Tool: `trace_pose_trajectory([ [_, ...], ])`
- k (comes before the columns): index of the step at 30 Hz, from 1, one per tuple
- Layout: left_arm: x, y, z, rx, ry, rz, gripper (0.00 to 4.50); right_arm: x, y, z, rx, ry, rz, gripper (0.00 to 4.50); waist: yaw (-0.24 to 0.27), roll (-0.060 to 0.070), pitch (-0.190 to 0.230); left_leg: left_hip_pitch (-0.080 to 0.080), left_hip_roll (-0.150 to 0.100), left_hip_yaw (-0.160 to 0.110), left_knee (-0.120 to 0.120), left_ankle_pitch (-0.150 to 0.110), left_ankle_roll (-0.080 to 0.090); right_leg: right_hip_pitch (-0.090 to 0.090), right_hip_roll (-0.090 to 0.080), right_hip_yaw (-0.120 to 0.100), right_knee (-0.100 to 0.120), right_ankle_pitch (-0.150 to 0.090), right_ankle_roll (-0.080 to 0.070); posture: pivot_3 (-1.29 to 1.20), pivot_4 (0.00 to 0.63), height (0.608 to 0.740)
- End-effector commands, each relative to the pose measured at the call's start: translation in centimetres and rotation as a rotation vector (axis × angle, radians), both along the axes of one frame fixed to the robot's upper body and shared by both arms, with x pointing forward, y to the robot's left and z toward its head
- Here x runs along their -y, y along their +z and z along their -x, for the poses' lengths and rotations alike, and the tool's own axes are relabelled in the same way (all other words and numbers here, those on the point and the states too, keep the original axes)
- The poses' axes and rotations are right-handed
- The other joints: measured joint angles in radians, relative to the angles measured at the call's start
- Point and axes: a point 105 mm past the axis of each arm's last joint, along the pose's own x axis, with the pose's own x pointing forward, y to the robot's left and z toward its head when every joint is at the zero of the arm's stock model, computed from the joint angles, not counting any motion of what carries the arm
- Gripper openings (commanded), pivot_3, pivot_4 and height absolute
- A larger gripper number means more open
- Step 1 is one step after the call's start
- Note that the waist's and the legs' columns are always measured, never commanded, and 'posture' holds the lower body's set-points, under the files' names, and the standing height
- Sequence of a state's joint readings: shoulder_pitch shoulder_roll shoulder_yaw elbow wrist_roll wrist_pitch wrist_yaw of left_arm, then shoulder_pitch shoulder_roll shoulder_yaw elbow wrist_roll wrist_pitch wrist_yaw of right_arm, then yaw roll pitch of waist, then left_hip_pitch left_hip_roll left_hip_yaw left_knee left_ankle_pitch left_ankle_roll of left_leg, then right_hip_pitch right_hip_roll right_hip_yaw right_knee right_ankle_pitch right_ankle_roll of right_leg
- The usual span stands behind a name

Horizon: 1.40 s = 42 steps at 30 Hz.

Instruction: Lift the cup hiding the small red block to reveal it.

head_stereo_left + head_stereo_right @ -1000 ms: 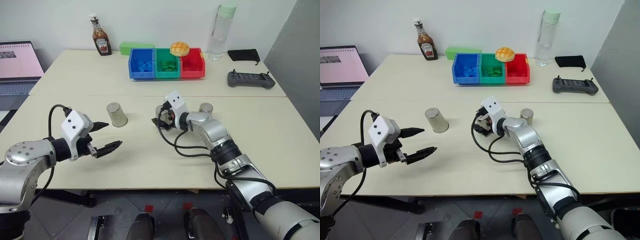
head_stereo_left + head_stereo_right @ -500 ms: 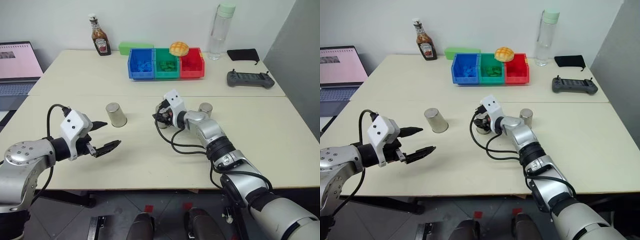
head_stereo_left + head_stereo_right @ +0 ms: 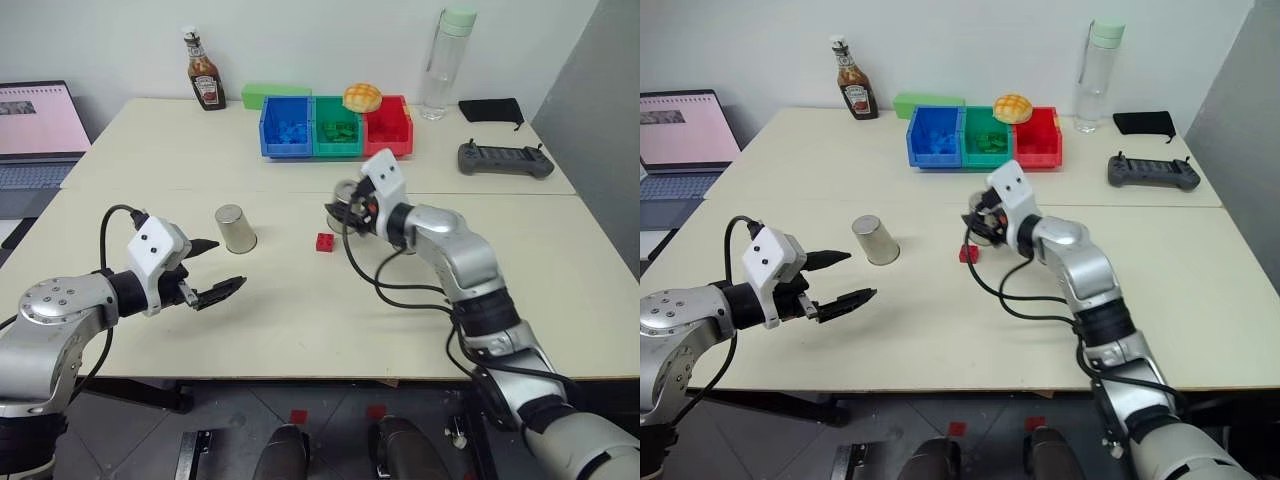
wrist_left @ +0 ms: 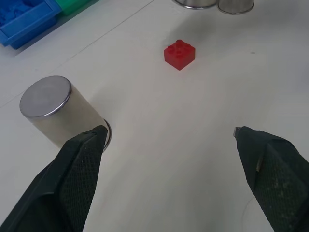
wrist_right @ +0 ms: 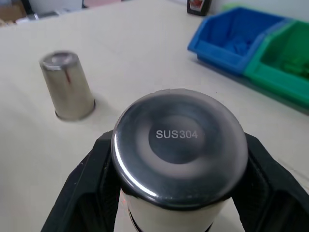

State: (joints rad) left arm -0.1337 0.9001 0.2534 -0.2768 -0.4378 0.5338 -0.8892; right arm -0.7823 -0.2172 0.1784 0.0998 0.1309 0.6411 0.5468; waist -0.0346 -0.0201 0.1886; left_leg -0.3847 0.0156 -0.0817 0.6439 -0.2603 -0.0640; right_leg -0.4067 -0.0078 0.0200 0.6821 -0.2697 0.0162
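- Plainly, at the far left a laptop (image 3: pixel 35 130) sits at the table (image 3: pixel 300 330) edge, screen lit, with no part in the task.
- Next, the left gripper (image 3: pixel 213 270) hovers above the near left of the table, its 2 black fingers spread wide with nothing between them; it points toward the table's middle.
- Just beyond it, 1 spare cup (image 3: pixel 234 229) stands upside down on the table, base up, untouched and a little tilted in the head views.
- Further right, the small red block (image 3: pixel 325 242) lies bare on the table near the middle, studs up, well apart from the spare cup and just below and left of the lifted cup. It is squat, so I see no clear long axis.
- Right of it, the right gripper (image 3: pixel 352 208) is clamped on the cup (image 5: pixel 178 159), a finger pressed on either side. The cup hangs clear of the table, still inverted: its closed base faces up and its open mouth points away, down toward the table, so its long axis runs roughly across the gripper, tipped somewhat from upright.
- Beside that, the rim of another silver cup shows in the left wrist view, right next to the lifted one's.
- Judging from this, the reveal looks done: the block is uncovered and in plain sight. Nothing of the task seems left, beyond perhaps setting the cup aside.
- Behind, 3 bins (image 3: pixel 335 127) line the far side.
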Motion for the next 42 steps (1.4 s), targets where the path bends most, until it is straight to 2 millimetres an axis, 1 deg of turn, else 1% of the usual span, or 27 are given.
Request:
trace_pose_trajectory([
  [1, 0.6, 0.9, -0.2, 0.038, -0.029, -0.003, 4.50, 0.1, 0.7, 0.5, 0.034, -0.006, 0.003, 2.64, -0.001, 0.000, 0.000, 0.000, 0.000, 0.000, 0.000, 0.000, 0.000, 0.000, 0.000, 0.000, 0.000, 0.000, 0.000, 0.00, 0.150, 0.740],
  [6, 0.8, 1.0, -0.4, 0.040, -0.040, -0.006, 4.50, 0.6, -0.6, -0.6, 0.010, -0.067, 0.013, 2.64, -0.014, 0.000, 0.000, 0.001, 0.001, 0.001, 0.000, 0.000, 0.000, 0.000, 0.001, 0.001, 0.000, 0.000, 0.000, 0.00, 0.150, 0.740],
  [12, 0.7, 1.1, -0.3, 0.041, -0.035, -0.012, 4.50, 0.2, -1.9, -1.2, -0.018, -0.063, 0.040, 2.64, -0.016, 0.000, 0.000, 0.000, 0.000, 0.001, 0.000, 0.000, 0.000, 0.000, 0.001, 0.001, 0.000, 0.000, 0.000, 0.00, 0.150, 0.740],
  [14, 0.6, 1.2, -0.2, 0.042, -0.032, -0.014, 4.50, 0.1, -1.8, -1.5, -0.011, -0.067, 0.037, 3.34, -0.016, 0.000, 0.000, 0.000, 0.000, 0.001, 0.000, 0.000, 0.000, 0.000, 0.001, 0.001, 0.000, 0.000, 0.000, 0.00, 0.150, 0.740],
  [15, 0.5, 1.2, -0.2, 0.043, -0.029, -0.015, 4.50, 0.1, -1.5, -1.7, -0.005, -0.071, 0.025, 3.44, -0.016, 0.000, 0.000, 0.000, 0.000, 0.001, 0.000, 0.000, 0.000, 0.000, 0.001, 0.001, 0.000, 0.000, 0.000, 0.00, 0.150, 0.740],
  [16, 0.5, 1.2, -0.2, 0.044, -0.026, -0.016, 4.50, 0.0, -1.2, -1.8, 0.001, -0.071, 0.012, 3.74, -0.017, 0.000, 0.000, 0.000, 0.000, 0.001, 0.000, 0.000, 0.000, 0.000, 0.001, 0.001, 0.000, 0.000, 0.000, 0.00, 0.150, 0.740],
  [19, 0.4, 1.2, -0.1, 0.045, -0.020, -0.017, 4.50, 0.0, 0.4, -1.8, 0.034, -0.069, -0.035, 4.39, -0.017, 0.000, 0.000, 0.000, 0.000, 0.001, 0.000, 0.000, 0.000, 0.000, 0.001, 0.001, 0.000, 0.000, 0.000, 0.00, 0.150, 0.740],
  [21, 0.2, 1.3, -0.1, 0.046, -0.011, -0.012, 4.50, 0.2, 2.3, -1.6, 0.072, -0.062, -0.073, 4.45, -0.016, 0.000, 0.000, 0.000, 0.000, 0.000, 0.000, 0.000, 0.000, 0.000, 0.001, 0.001, 0.000, 0.000, 0.000, 0.00, 0.150, 0.740],
  [23, 0.2, 1.3, -0.1, 0.046, -0.007, -0.008, 4.50, 0.4, 3.7, -1.2, 0.104, -0.053, -0.094, 4.45, -0.016, 0.000, 0.000, 0.000, 0.000, 0.000, 0.000, 0.000, 0.000, 0.000, 0.001, 0.001, 0.000, 0.000, 0.000, 0.00, 0.150, 0.740],
  [25, 0.2, 1.5, -0.2, 0.049, -0.001, 0.003, 4.50, 0.7, 5.1, -0.5, 0.136, -0.030, -0.119, 4.45, -0.016, 0.000, 0.000, 0.000, 0.000, 0.000, 0.000, 0.000, 0.000, 0.000, 0.001, 0.001, 0.000, 0.000, 0.000, 0.00, 0.150, 0.740],
  [27, 0.0, 1.7, -0.3, 0.051, 0.020, 0.004, 4.50, 1.0, 6.3, 1.1, 0.158, 0.038, -0.145, 4.45, -0.014, 0.000, 0.000, 0.000, 0.000, 0.000, 0.000, 0.000, 0.000, 0.000, 0.001, 0.000, 0.000, 0.000, 0.000, 0.00, 0.150, 0.740],
  [28, -0.5, 1.8, -0.4, 0.054, 0.049, -0.017, 4.50, 1.4, 6.4, 2.3, 0.163, 0.085, -0.135, 4.45, -0.013, 0.000, 0.000, 0.000, 0.000, 0.000, 0.000, 0.000, 0.000, 0.000, 0.000, 0.000, 0.000, 0.000, 0.000, 0.00, 0.150, 0.740],
  [29, -1.0, 1.9, -0.3, 0.053, 0.072, -0.026, 4.50, 2.0, 6.1, 3.6, 0.152, 0.124, -0.122, 4.45, -0.009, 0.000, 0.000, 0.000, 0.000, 0.000, 0.000, 0.000, 0.000, 0.000, 0.000, 0.000, 0.000, 0.000, 0.000, 0.00, 0.150, 0.740],
  [31, -1.4, 2.0, -0.1, 0.051, 0.090, -0.032, 4.50, 2.8, 5.4, 5.2, 0.126, 0.164, -0.099, 4.45, -0.005, 0.000, 0.000, -0.001, 0.000, -0.001, -0.001, 0.000, 0.000, 0.000, 0.000, -0.001, -0.001, 0.000, 0.000, 0.00, 0.150, 0.740],
  [34, -1.7, 2.3, 0.4, 0.050, 0.091, -0.048, 4.50, 4.7, 3.3, 8.6, 0.064, 0.236, -0.034, 4.45, 0.001, 0.000, 0.000, -0.001, 0.000, -0.001, -0.001, 0.000, 0.000, 0.000, -0.001, -0.001, -0.002, 0.000, 0.000, 0.00, 0.150, 0.740],
  [37, -1.8, 2.2, 0.6, 0.041, 0.078, -0.059, 4.50, 5.5, 2.1, 11.2, 0.050, 0.293, -0.020, 4.45, 0.002, 0.000, 0.000, -0.001, -0.001, 0.000, -0.001, 0.000, 0.000, 0.000, -0.001, 0.000, -0.002, -0.001, 0.001, 0.00, 0.150, 0.740],
  [39, -1.6, 2.1, 0.7, 0.038, 0.069, -0.053, 4.50, 5.9, 1.2, 12.0, 0.003, 0.313, -0.003, 4.45, 0.001, 0.000, 0.000, 0.000, 0.000, 0.000, -0.001, 0.000, 0.000, 0.001, -0.001, 0.000, -0.002, -0.003, 0.005, 0.00, 0.150, 0.740],
  [42, -1.4, 2.0, 0.8, 0.029, 0.045, -0.044, 4.50, 6.6, 0.3, 12.1, -0.031, 0.281, 0.006, 4.45, -0.003, 0.000, 0.000, 0.002, 0.001, 0.001, 0.000, 0.000, 0.000, 0.001, 0.000, 0.001, -0.002, -0.003, 0.005, 0.00, 0.150, 0.740],
])
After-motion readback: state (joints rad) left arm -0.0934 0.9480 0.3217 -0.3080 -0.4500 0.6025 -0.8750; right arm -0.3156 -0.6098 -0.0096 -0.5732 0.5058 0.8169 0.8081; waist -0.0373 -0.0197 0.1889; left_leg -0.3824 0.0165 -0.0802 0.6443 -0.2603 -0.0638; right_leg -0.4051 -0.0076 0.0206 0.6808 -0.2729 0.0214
